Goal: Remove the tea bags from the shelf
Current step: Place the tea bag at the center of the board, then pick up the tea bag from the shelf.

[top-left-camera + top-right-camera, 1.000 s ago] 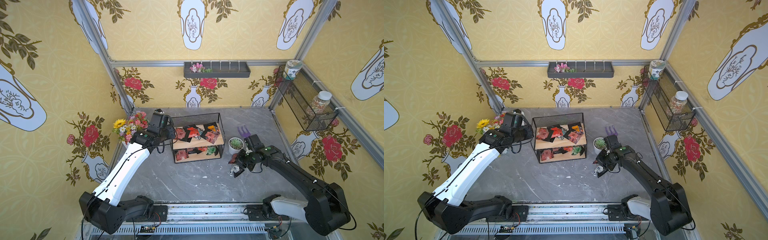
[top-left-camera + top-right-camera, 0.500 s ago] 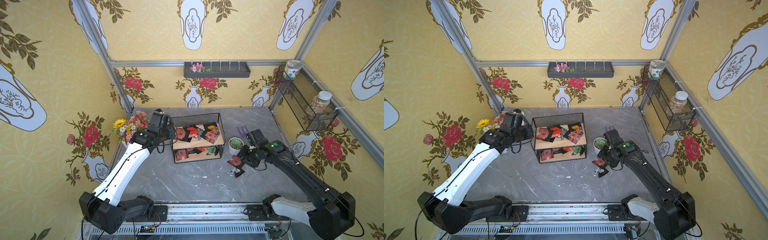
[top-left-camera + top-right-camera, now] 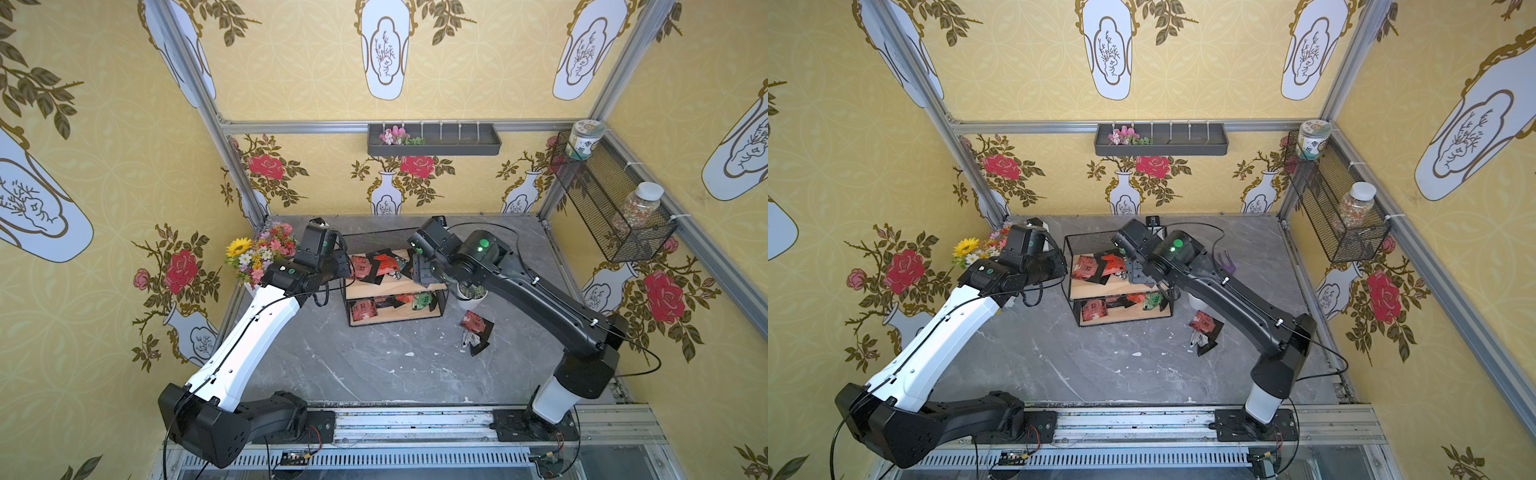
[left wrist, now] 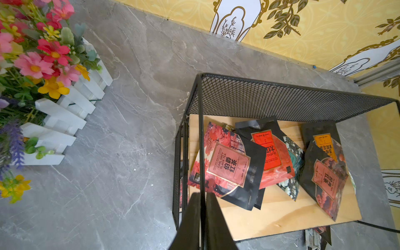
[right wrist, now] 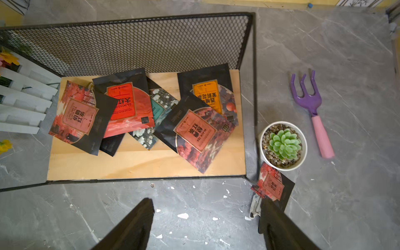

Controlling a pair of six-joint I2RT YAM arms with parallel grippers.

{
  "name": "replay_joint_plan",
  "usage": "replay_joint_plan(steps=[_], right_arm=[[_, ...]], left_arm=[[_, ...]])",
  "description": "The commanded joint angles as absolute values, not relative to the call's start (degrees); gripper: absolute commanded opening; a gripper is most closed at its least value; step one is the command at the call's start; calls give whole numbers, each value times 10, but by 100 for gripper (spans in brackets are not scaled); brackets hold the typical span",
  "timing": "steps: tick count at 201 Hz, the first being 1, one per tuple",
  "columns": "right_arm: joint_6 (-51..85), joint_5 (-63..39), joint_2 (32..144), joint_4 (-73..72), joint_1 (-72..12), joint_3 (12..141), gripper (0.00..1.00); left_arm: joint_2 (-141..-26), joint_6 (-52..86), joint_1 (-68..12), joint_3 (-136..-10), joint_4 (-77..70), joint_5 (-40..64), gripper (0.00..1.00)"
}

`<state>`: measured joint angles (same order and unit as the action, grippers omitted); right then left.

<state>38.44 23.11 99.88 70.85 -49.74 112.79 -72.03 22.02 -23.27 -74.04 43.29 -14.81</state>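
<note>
loose tea bags (image 3: 473,328): two are seen flat on the grey table (image 3: 374,374), off the shelf's front corner on the right arm's side; a red tea bag (image 3: 473,322) is turned corner-on, and a silver-white tea bag (image 3: 467,341) with a black back is touching it, a bit nearer
shelf (image 3: 390,286): two tiers, black mesh frame, pale wood boards; the long axis is laid side to side in both top views; the open front is turned to the robot, the mesh back to the far wall
left gripper (image 4: 202,197): fingers are pressed together on the thin black frame rod at the shelf's end on its side
right gripper (image 5: 206,202): held above the shelf's other end; fingers (image 5: 138,225) are spread wide, nothing pinched
lower board (image 3: 395,320): roughly four sachets are made out, red, black and green; exact count can't be told
top board (image 5: 140,164): five labels are counted, three reddish, one teal floral, one orange; all flat, overlapped, skewed every which way
plant pot (image 5: 283,145): one, just beside the shelf
</note>
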Motion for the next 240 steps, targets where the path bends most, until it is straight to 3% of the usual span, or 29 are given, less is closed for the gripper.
replay_joint_plan(steps=[1,53,110,240], right_arm=[[347,215,1042,743,-496,1174,87],[300,164,1130,756,-478,1253,86],[221,97,1141,741,-442,1249,84],[182,92,1184,730,-425,1210,82]], left_arm=[[-723,216,-233,-740,428,-147,13],[-722,214,-233,-741,430,-149,13],[-721,215,-233,-740,431,-149,13],[-725,213,-233,-745,432,-147,13]])
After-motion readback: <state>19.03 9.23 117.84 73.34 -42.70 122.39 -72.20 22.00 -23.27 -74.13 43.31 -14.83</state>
